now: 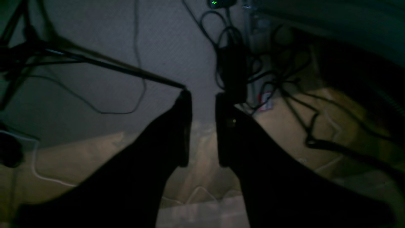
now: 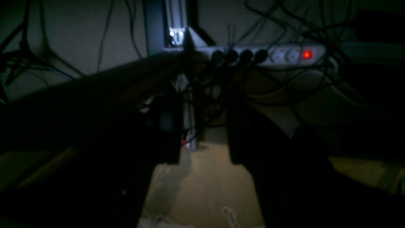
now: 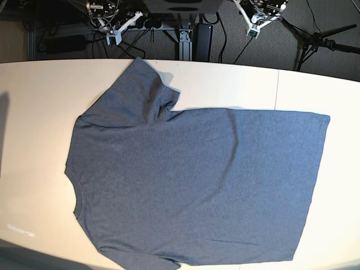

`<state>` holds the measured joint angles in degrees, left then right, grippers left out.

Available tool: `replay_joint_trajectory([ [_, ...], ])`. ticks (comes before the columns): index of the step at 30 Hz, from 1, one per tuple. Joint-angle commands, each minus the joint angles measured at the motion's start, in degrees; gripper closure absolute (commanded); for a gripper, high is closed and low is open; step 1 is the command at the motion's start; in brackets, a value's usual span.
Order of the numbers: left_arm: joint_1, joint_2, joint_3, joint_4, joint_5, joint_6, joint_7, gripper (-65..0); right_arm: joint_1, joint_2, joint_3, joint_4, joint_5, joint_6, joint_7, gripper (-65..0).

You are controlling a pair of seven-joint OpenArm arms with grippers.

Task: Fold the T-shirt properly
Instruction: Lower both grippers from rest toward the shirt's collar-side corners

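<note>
The T-shirt (image 3: 191, 185) lies spread flat on the pale table (image 3: 34, 112), plain side up, its neck toward the base view's left edge and its hem toward the right. The far sleeve (image 3: 140, 84) is laid out toward the table's back edge; the near sleeve runs off the bottom of the picture. Some soft wrinkles cross the body, but no fold has been made in it yet.

Both arms are drawn back past the table's far edge, well apart from the cloth. The left gripper (image 1: 203, 126) shows its two dark fingers parted with nothing between them; beyond them are only floor, a tripod leg (image 1: 104, 63) and tangled cables (image 1: 284, 85). The right gripper (image 2: 202, 129) likewise stands parted and empty (the view is very dark, but the gap between the fingers is plain), looking toward a power strip (image 2: 269, 55) with a red lit switch.

By my judgement this is the very start: the shirt is laid out and the first fold is not yet begun. The next move calls for the arms to come forward over the table and each pinch an edge of the cloth, probably along the far side at the sleeve and the hem, so the side can be carried over evenly. A shallow pinch on thin fabric could slip or drag the shirt askew.
</note>
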<state>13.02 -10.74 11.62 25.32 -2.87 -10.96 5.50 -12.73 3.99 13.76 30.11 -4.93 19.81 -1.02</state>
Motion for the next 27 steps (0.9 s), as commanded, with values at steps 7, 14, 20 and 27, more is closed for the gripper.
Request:
replay_joint_trajectory([
  [7,4.70,-5.99,-0.07,10.93,-3.89,-7.96,-1.66,-16.6,-6.75,4.59,-9.16,10.60,1.09,1.38,0.42,-24.2],
  [14,10.67,-14.01,-0.07,25.51,-4.68,-12.70,-2.32,-16.6,-14.03,10.05,-13.90,24.17,1.11,1.38,-1.90,-24.2],
  [20,18.64,-21.62,-0.76,41.51,-7.13,-13.97,-2.29,-16.6,-22.18,15.43,-13.90,39.21,3.52,1.40,-2.49,-24.2],
  [27,27.87,-26.56,-8.63,59.32,-4.87,-13.94,-2.03,-16.6,-29.75,20.52,-14.14,55.95,3.45,1.44,-4.33,-24.2],
])
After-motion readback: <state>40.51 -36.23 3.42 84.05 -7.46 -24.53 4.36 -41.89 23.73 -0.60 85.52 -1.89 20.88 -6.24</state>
